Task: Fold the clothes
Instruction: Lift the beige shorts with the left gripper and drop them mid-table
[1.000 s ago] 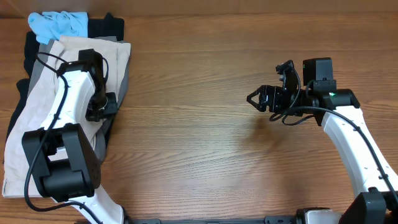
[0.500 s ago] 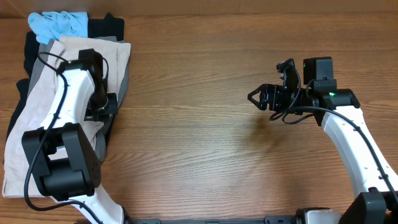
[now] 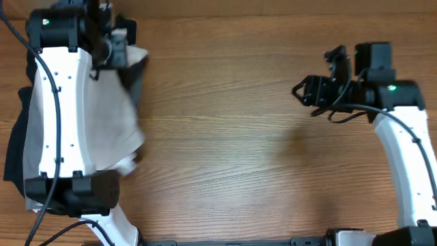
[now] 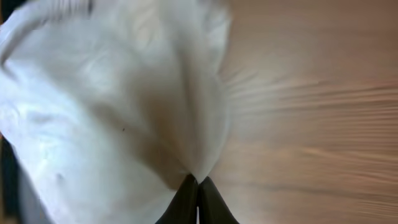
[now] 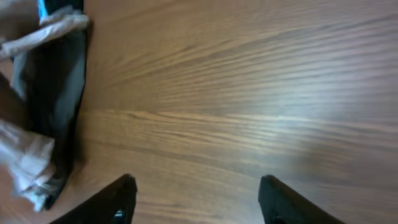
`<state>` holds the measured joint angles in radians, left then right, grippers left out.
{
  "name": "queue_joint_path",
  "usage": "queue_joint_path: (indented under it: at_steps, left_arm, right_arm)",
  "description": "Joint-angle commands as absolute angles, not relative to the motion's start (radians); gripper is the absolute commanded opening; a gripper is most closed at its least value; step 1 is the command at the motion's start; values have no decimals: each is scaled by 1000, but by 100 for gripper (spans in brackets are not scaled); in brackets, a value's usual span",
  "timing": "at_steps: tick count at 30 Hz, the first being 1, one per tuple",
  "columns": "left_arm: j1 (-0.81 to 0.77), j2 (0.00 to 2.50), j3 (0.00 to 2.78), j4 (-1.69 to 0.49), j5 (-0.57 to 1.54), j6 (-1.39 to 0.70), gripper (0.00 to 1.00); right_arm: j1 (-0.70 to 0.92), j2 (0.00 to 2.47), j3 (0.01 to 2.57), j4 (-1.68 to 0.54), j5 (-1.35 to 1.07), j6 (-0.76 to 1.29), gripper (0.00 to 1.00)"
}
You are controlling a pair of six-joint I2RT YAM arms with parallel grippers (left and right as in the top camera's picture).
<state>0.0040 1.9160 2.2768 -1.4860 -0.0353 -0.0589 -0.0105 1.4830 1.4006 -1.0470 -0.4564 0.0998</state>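
The cream-beige trousers (image 3: pixel 113 119) hang lifted at the table's far left, blurred by motion. My left gripper (image 3: pixel 121 49) is raised near the back left and is shut on a pinch of the trousers' fabric; in the left wrist view the closed fingertips (image 4: pixel 198 184) grip the pale cloth (image 4: pixel 112 112). Dark garments (image 3: pixel 15 147) lie under and beside the trousers. My right gripper (image 3: pixel 299 91) is open and empty above the bare wood at the right. In the right wrist view its fingers (image 5: pixel 196 193) are spread, with dark and pale cloth (image 5: pixel 53 93) far off at the left.
The wooden table (image 3: pixel 232 150) stretches between the two arms. The left arm's white links (image 3: pixel 58 109) cover much of the clothes pile. A sliver of light-blue cloth (image 5: pixel 42 7) shows at the top left of the right wrist view.
My left gripper has risen and moved toward the back, pulling the cream trousers up off the pile. My right gripper has shifted a little right and back, still open.
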Motion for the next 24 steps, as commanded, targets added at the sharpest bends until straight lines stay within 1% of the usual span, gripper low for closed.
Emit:
queue_joint_path:
  at_steps: [1, 6, 10, 14, 18, 24]
  left_arm:
    - [-68, 1902, 2387, -1443, 142, -43, 4]
    - [-166, 1902, 2427, -1271, 276, -96, 4]
    - [-228, 1902, 2426, -1116, 393, -160, 4]
    - [-278, 1902, 2426, -980, 466, -219, 4]
    - [-309, 1902, 2426, -953, 467, -233, 3]
    - [-324, 1912, 2422, -999, 461, -231, 4]
  right_arm:
    - [-46, 1457, 1534, -1133, -415, 89, 66]
    - [-75, 1452, 1626, -1237, -415, 89, 66]
    - [-75, 1442, 1628, -1260, -411, 89, 66]
    - [-75, 1442, 1628, -1293, -392, 88, 66]
    - [-75, 1442, 1627, -1304, -393, 82, 67]
    - [-75, 1452, 1625, -1299, -393, 83, 66]
